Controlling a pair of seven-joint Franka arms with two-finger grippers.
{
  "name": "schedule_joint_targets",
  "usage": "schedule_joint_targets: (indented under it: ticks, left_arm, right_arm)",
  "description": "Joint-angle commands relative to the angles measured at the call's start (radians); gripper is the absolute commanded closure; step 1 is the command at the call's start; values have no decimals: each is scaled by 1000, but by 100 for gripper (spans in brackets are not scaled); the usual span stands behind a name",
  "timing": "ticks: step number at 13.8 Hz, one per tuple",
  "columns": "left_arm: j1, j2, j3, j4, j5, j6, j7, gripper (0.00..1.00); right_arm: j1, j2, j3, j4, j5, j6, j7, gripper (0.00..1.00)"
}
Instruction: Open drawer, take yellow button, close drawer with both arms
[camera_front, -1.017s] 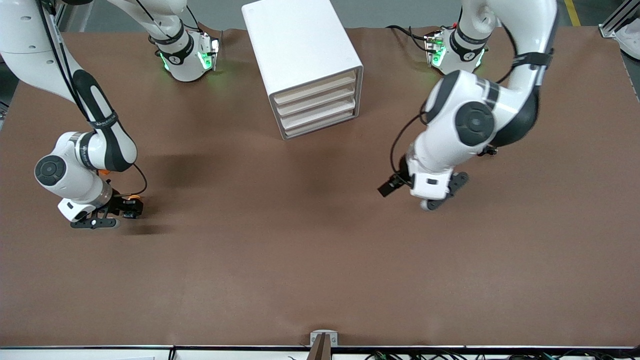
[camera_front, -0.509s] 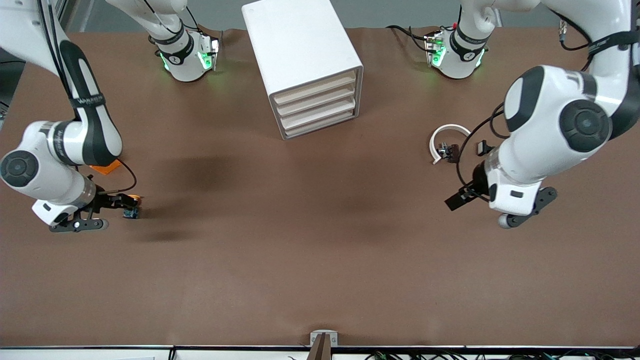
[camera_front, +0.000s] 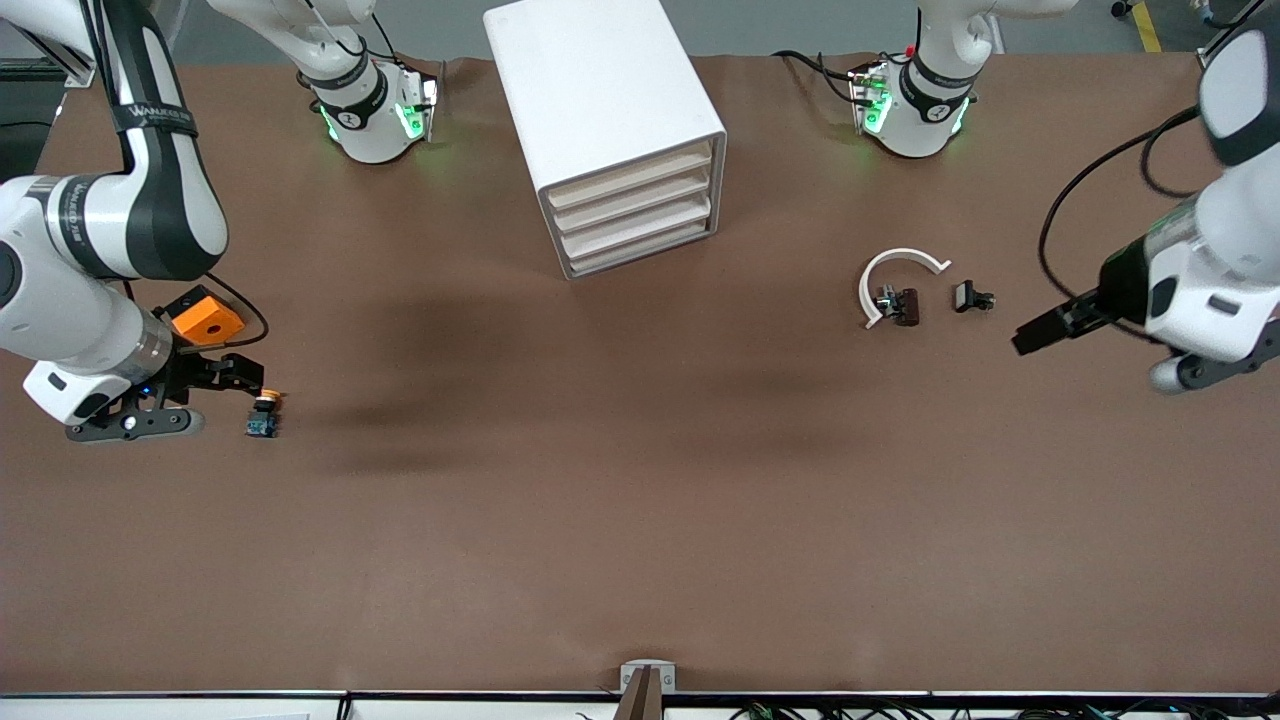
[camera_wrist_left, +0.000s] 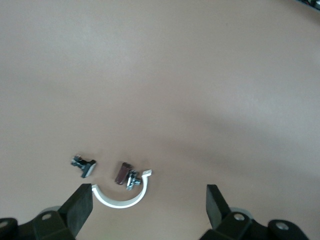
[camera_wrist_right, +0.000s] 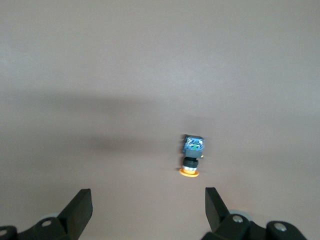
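Observation:
The white cabinet (camera_front: 600, 120) stands between the two bases with all three beige drawer fronts (camera_front: 632, 213) flush and shut. The button (camera_front: 263, 414) lies on its side on the brown table toward the right arm's end, orange cap and blue body showing (camera_wrist_right: 192, 155). My right gripper (camera_front: 225, 382) (camera_wrist_right: 148, 197) hangs open just beside it, toward the right arm's end, with nothing between its fingers. My left gripper (camera_front: 1028, 338) (camera_wrist_left: 150, 192) is open and empty at the left arm's end, pointing at the small dark clips.
An orange square block (camera_front: 205, 320) sits by the right arm's wrist. A white curved strip (camera_front: 890, 265) (camera_wrist_left: 122, 197) and two dark clips (camera_front: 900, 303) (camera_front: 970, 297) lie between the cabinet and the left gripper.
The right gripper opened, left the button on the table and drew back toward its end. The left arm swung toward its end of the table, uncovering the strip and clips.

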Motion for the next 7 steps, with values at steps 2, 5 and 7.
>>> schedule_joint_targets:
  ticks: [2, 5, 7]
  left_arm:
    - [21, -71, -16, -17, 19, -68, 102, 0]
    - [38, -101, -21, -29, 21, -76, 193, 0]
    - [65, -133, -36, -60, 21, -78, 256, 0]
  right_arm:
    - [43, -76, -5, -5, 62, -82, 34, 0]
    - [69, -113, -5, -5, 62, -127, 79, 0]
    - [74, -134, -5, 13, 62, -167, 92, 0]
